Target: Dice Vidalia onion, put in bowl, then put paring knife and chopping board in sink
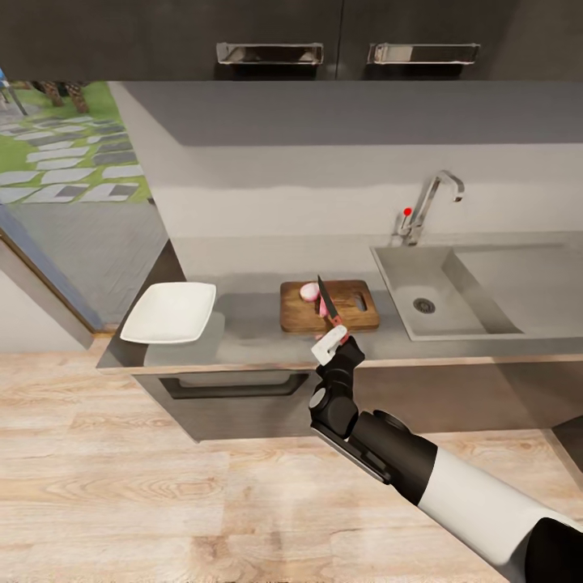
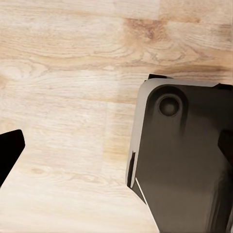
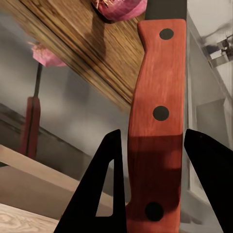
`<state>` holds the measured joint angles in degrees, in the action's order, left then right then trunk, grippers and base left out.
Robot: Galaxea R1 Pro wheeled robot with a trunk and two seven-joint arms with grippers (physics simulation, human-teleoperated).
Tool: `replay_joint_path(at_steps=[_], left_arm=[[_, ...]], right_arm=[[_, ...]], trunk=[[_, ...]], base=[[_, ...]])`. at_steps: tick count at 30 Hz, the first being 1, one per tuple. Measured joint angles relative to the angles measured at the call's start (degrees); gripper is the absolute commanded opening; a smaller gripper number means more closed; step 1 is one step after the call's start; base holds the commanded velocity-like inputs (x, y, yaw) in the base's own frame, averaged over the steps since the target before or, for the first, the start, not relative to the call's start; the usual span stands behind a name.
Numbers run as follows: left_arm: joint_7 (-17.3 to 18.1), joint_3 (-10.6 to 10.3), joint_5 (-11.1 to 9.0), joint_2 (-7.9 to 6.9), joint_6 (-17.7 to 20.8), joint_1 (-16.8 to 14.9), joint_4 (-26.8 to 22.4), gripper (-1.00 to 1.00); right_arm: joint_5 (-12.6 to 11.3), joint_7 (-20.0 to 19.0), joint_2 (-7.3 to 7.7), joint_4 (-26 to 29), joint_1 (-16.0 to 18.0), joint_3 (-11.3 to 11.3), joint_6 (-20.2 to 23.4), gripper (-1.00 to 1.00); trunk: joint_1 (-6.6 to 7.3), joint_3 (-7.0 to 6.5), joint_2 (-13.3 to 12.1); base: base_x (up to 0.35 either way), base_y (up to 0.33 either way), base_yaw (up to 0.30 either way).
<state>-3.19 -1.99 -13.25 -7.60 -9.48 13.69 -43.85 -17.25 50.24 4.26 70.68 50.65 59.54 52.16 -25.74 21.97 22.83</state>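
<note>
The brown chopping board lies on the grey countertop, left of the sink. On the board sit pink onion pieces, and one of them shows just past the knife. My right gripper is shut on the paring knife's reddish-brown handle. Its dark blade points up and away over the board and the onion. The black fingers press the handle from both sides. The white square bowl rests at the counter's left end. My left gripper hangs open above the wooden floor.
A chrome tap stands behind the sink basin, with the drainboard to its right. Dark cabinets hang above the counter. A dark part of the robot's body sits under the left gripper. At far left a glass door opens onto a garden path.
</note>
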Motion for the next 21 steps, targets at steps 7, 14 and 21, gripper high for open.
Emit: replay_joint_path(at_steps=[7,14,21], left_arm=[[0.0,0.0,0.0,0.00,0.0,0.0,0.0,1.00],[0.0,0.0,0.0,0.00,0.0,0.0,0.0,1.00],[0.0,0.0,0.0,0.00,0.0,0.0,0.1,1.00]], right_arm=[[1.2,0.0,0.07,0.5,0.0,0.0,0.6,-1.00],[0.6,0.0,0.08,1.2,0.0,0.0,0.3,-1.00],[-2.7,0.0,0.05,-0.1,0.0,0.0,-1.0,-1.00]], trunk=[[0.01,0.64,0.0],[0.01,0.84,0.0],[-0.01,0.85,0.0]], base=[[0.000,0.000,0.000],[0.000,0.000,0.000],[0.000,0.000,0.000]])
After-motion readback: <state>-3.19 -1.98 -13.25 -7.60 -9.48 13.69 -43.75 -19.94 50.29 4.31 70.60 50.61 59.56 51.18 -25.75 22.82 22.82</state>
